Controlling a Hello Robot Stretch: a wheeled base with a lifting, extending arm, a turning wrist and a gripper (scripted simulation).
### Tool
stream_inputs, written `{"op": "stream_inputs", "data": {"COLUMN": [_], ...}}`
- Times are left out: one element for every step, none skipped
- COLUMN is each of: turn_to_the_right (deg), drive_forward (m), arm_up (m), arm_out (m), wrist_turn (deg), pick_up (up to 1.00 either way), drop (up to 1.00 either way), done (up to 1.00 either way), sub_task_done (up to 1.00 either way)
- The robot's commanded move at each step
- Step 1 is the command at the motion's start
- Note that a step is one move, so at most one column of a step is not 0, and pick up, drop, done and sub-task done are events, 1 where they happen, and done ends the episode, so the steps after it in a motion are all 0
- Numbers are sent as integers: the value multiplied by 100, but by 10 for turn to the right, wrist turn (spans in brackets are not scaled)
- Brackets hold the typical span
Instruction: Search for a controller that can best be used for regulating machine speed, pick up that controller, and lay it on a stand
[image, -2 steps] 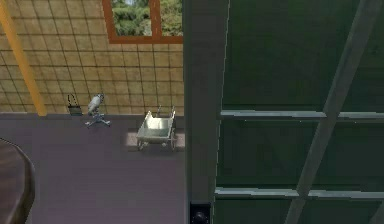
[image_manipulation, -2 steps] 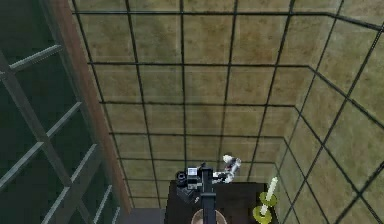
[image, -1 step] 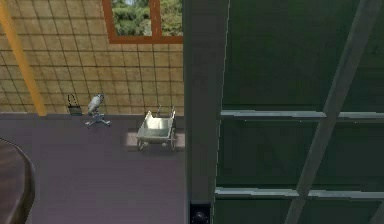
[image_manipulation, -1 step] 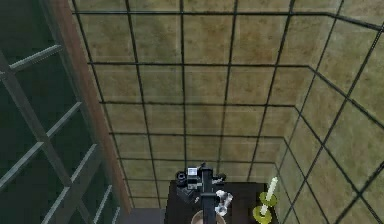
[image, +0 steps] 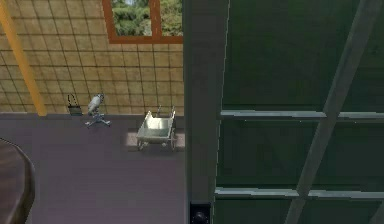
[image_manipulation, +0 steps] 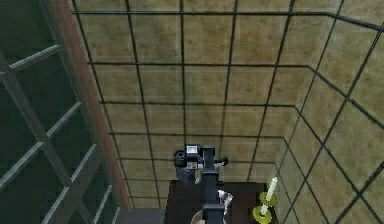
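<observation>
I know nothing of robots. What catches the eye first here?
In the forward view, a tall dark green framed panel covers the right half, and a pale wheelbarrow-like cart stands by the tiled wall below an orange-framed window. In the arm side view, the dark arm rises from the bottom edge, its gripper before a tiled wall, with a yellow-green thing on the dark surface at its right.
</observation>
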Motion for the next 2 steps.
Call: {"op": "stream_inputs", "data": {"turn_to_the_right": [0, 0], "drive_forward": [0, 0], "arm_up": [0, 0], "arm_out": [-8, 0], "wrist_turn": [0, 0], "pick_up": [0, 0], "drop": [0, 0], "done": [0, 100], "sub_task_done": [0, 0]}}
